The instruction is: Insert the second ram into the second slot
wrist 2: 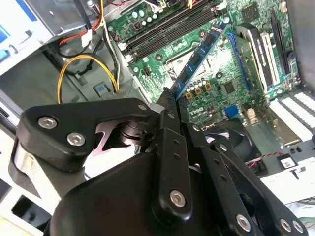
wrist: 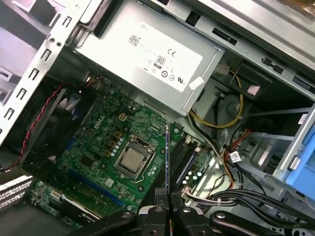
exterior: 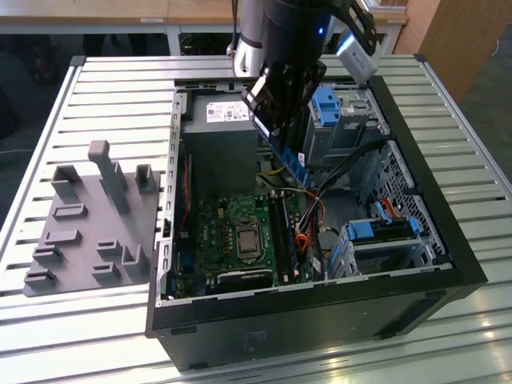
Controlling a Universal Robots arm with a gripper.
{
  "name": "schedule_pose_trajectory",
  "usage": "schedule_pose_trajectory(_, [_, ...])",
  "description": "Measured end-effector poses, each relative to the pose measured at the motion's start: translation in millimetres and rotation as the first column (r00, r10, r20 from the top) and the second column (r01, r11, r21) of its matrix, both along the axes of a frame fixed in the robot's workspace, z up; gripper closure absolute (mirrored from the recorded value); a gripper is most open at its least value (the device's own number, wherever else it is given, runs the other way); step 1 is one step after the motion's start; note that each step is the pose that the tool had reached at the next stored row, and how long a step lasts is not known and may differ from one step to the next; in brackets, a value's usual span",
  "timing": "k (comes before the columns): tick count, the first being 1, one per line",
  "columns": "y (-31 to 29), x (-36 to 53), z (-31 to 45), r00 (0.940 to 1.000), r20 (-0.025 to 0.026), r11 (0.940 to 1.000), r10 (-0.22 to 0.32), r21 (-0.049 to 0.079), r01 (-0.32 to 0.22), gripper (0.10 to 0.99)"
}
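The second ram is a thin blue stick hanging tilted above the open computer case, and my gripper is shut on its upper end. In the second wrist view the second ram slants away from the gripper toward the dark slots on the green motherboard. Seen edge-on in the first wrist view, the second ram rises from the gripper beside the slots. It hangs above the slots without touching them.
A grey power supply fills the case's far end. Blue drive-bay tabs and a lower bay stand at the exterior view's right, with cables near the slots. The processor socket lies beside them. A grey fixture plate rests outside the case.
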State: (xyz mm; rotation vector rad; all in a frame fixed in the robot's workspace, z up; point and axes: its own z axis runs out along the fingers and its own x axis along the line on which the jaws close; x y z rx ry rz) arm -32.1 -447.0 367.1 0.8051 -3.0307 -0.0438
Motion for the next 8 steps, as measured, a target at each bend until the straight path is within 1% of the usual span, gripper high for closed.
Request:
schedule_pose_trajectory(4, [0.0,0.0,0.0,0.9991,0.0000,0.9991,-0.042,0.000,0.042,0.949])
schedule_pose_trajectory(8, [0.0,0.1,-0.1,0.9967,0.0000,0.9967,-0.081,0.000,0.081,0.949])
